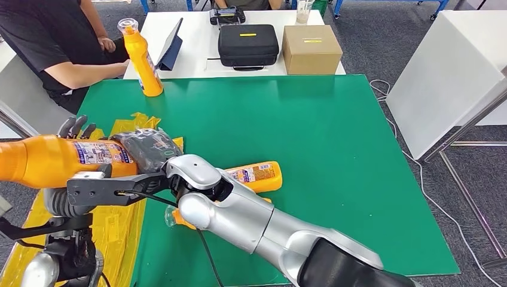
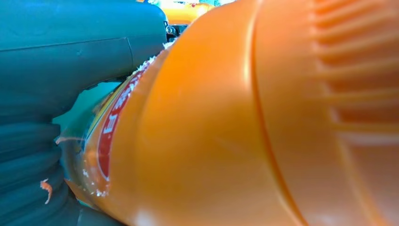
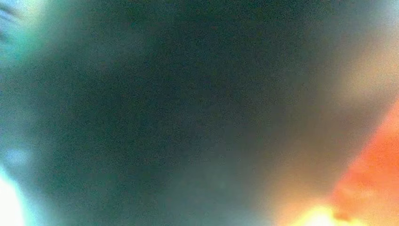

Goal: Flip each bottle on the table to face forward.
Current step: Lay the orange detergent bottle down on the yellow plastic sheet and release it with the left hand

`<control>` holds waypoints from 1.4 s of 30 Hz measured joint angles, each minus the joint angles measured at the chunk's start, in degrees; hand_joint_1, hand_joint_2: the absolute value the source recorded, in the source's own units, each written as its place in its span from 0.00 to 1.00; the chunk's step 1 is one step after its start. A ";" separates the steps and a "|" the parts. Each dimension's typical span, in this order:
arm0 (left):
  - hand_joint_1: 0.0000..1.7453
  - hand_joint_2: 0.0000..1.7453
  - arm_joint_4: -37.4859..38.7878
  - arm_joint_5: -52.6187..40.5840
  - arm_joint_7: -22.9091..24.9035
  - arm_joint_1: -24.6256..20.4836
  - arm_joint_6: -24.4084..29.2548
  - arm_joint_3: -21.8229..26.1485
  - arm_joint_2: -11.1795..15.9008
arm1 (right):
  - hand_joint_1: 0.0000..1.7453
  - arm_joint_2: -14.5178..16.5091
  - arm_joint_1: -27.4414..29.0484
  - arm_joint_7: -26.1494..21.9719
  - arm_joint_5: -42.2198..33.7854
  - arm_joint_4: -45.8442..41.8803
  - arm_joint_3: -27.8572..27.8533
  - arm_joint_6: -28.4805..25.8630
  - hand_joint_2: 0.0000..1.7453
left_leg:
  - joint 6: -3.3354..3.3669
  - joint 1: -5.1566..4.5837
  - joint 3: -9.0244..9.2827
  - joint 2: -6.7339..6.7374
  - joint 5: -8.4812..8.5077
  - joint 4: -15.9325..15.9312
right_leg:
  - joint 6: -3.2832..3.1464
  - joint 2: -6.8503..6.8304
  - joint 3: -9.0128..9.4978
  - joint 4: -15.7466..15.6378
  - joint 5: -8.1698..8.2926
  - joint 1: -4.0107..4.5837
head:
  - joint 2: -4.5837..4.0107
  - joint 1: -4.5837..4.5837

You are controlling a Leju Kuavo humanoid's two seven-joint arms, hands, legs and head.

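Note:
My left hand [image 1: 75,127] holds a large orange bottle [image 1: 57,160] on its side above the table's left edge; its blue and white label faces up. My right hand [image 1: 147,147], dark and curled, grips the same bottle at its wide end, the silver right arm reaching across from the lower right. Close up in the left wrist view, the orange bottle [image 2: 211,141] lies against my grey thumb [image 2: 70,47]. A second orange bottle [image 1: 260,175] lies flat on the green table [image 1: 335,149], partly behind my right arm. A third orange bottle [image 1: 142,57] stands upright at the far left corner.
Crumpled yellow plastic [image 1: 119,230] covers the table's left edge. A person in black [image 1: 48,42] sits at the far left, close to the upright bottle. Behind, a white table carries a black case [image 1: 248,45], a cardboard box [image 1: 311,49] and a tablet [image 1: 170,45].

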 joint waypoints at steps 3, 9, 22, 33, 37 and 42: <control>1.00 1.00 0.44 0.26 -0.12 -0.40 -0.09 -0.08 0.01 | 1.00 -0.15 0.06 0.03 0.11 0.00 -0.03 0.00 1.00 | 0.00 0.00 0.00 0.00 0.00 0.00 | 0.00 0.00 0.00 0.00 0.00 0.00 | 0.00 0.00; 1.00 1.00 0.79 0.35 -0.12 -1.05 -0.09 -0.31 -0.02 | 1.00 -0.31 0.25 0.08 0.32 0.00 -0.11 0.00 1.00 | 0.00 0.00 0.01 0.03 0.00 0.00 | 0.00 0.02 -0.01 0.00 0.00 0.00 | 0.01 0.00; 1.00 1.00 0.87 0.11 0.82 -1.58 0.38 -0.50 -0.71 | 1.00 -0.64 0.34 0.03 0.26 0.00 -0.16 0.00 1.00 | 0.00 0.00 -0.01 0.03 0.00 0.00 | 0.00 0.04 -0.02 0.00 0.00 0.00 | 0.00 -0.01; 1.00 1.00 3.27 1.03 -1.00 -0.14 -0.49 -0.51 -1.74 | 0.43 -2.17 3.10 -3.24 -1.34 1.89 -2.01 -0.22 0.50 | 0.00 -0.01 -0.05 0.03 -0.01 0.00 | 0.00 0.07 -0.07 -0.01 0.00 0.00 | 0.00 0.01; 1.00 1.00 4.13 1.14 -1.18 -0.06 -0.85 -0.48 -1.81 | 0.00 -2.82 4.01 -3.35 -1.18 2.34 -2.77 -0.78 0.00 | 0.00 -0.01 -0.05 0.02 -0.01 0.01 | 0.00 0.07 -0.08 -0.01 0.00 0.00 | 0.00 0.01; 1.00 1.00 5.66 1.14 -1.36 -0.49 -1.39 -0.54 -1.77 | 0.00 -5.00 5.57 -2.71 -0.71 1.08 -5.38 -0.64 0.00 | 0.00 -0.01 -0.05 0.00 -0.01 0.01 | 0.00 0.06 -0.07 -0.01 0.00 0.00 | 0.01 0.01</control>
